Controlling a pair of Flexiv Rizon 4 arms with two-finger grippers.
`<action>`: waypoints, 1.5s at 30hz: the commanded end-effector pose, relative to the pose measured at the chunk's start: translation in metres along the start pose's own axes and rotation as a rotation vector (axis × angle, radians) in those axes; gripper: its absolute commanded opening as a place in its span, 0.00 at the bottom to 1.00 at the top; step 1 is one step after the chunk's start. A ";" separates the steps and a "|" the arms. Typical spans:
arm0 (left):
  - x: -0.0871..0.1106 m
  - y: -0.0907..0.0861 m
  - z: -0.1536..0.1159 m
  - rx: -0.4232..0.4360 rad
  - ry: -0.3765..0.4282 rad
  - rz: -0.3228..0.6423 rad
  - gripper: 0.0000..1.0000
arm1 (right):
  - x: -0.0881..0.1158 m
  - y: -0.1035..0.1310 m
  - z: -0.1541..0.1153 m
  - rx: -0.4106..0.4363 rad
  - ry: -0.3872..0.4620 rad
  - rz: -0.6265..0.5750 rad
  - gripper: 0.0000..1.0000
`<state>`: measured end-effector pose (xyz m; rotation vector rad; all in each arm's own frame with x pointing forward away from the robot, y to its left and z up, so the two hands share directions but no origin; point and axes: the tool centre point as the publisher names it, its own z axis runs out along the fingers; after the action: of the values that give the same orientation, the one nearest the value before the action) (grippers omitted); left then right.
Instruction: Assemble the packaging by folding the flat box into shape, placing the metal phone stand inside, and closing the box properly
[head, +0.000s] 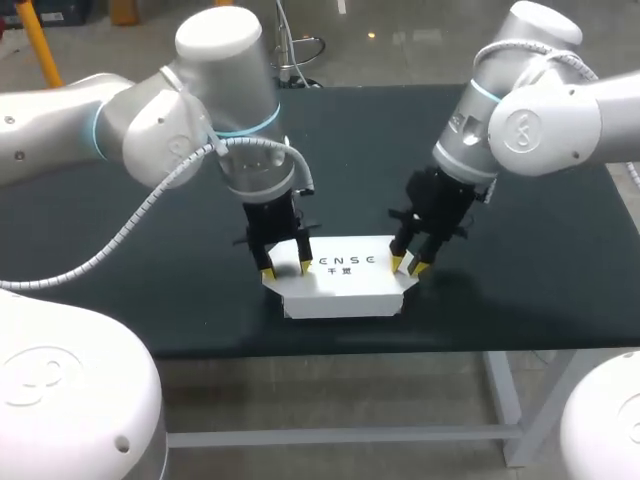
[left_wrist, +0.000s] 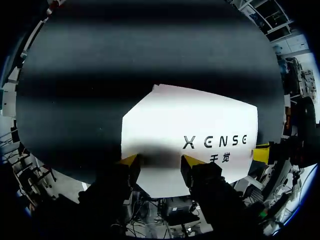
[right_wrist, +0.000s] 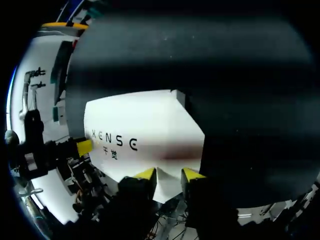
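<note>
A white box (head: 340, 283) with dark lettering on its lid lies near the table's front edge, folded into shape with the lid down. My left gripper (head: 286, 269) stands over the box's left end, its yellow tips down on the lid. In the left wrist view that gripper (left_wrist: 160, 164) is open, and the white box (left_wrist: 190, 125) runs on beneath and ahead of it. My right gripper (head: 408, 266) is at the box's right end. It too is open (right_wrist: 169, 175), with the edge of the box (right_wrist: 145, 125) between its tips. No phone stand is visible.
The dark table (head: 560, 250) spreads wide to both sides and behind the box. Its front edge (head: 400, 350) runs close to the box. A yellow tip of my right gripper (left_wrist: 261, 152) shows past the box's far end in the left wrist view.
</note>
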<state>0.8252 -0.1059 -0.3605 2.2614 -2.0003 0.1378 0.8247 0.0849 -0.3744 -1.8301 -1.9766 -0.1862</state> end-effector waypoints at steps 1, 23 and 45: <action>-0.005 0.004 0.001 0.020 0.012 0.005 0.56 | -0.001 -0.002 0.002 -0.014 0.002 0.003 0.37; -0.010 0.004 0.015 0.056 0.087 0.028 0.58 | -0.003 -0.003 0.010 -0.097 0.051 0.027 0.41; 0.000 0.005 0.016 0.065 0.141 0.078 0.57 | 0.000 0.002 0.016 -0.129 0.134 0.043 0.42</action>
<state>0.8219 -0.1080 -0.3733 2.1528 -2.0396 0.3493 0.8228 0.0925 -0.3862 -1.9004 -1.8770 -0.4129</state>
